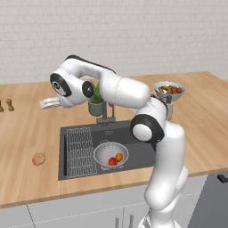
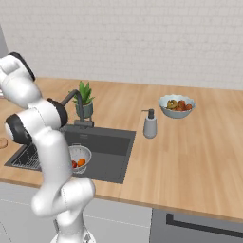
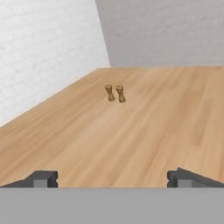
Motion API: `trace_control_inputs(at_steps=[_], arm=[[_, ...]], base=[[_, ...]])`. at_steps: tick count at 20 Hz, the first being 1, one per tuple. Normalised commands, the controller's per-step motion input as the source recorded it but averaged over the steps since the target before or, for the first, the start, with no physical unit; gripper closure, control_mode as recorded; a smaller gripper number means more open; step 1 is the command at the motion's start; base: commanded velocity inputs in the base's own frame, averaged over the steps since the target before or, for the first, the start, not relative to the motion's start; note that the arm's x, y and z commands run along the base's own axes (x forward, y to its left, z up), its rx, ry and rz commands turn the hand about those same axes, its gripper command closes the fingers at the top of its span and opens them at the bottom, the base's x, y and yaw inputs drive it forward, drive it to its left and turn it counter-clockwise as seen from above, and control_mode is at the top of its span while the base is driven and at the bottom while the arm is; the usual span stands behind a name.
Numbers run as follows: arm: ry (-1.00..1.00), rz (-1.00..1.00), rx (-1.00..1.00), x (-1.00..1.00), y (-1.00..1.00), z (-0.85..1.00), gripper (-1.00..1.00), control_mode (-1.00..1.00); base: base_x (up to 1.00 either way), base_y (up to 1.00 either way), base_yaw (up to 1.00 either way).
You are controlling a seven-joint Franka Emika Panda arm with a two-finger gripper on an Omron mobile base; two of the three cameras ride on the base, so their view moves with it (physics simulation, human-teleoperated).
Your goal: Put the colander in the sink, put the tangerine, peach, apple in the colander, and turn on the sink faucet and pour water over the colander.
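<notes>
One fruit is left out: the peach lies on the wooden surface at about nine o'clock from the sink, well apart from it. The colander already sits in the basin with the apple and tangerine inside. From the gripper, the peach lies down at six o'clock. Its jaws stand wide apart, holding and touching nothing, aimed along the surface toward two small wooden shakers.
</notes>
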Motion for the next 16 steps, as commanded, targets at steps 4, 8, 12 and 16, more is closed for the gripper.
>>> trace_control_inputs(at_steps=[4,8,12,16], arm=[[-0.17,0.12,-0.38,0.02,1.00,-0.45,-1.00,-1.00],[0.06,0.01,-0.31,0.05,1.00,-0.33,-1.00,-1.00],[0.22,0.00,-0.28,0.01,1.00,-0.35,-1.00,-1.00],[0.27,-0.05,-0.30,0.00,1.00,-0.27,-1.00,-1.00]], base=[[0.00,0.00,0.00],[0.00,0.00,0.00],[0.00,0.00,0.00],[0.00,0.00,0.00]])
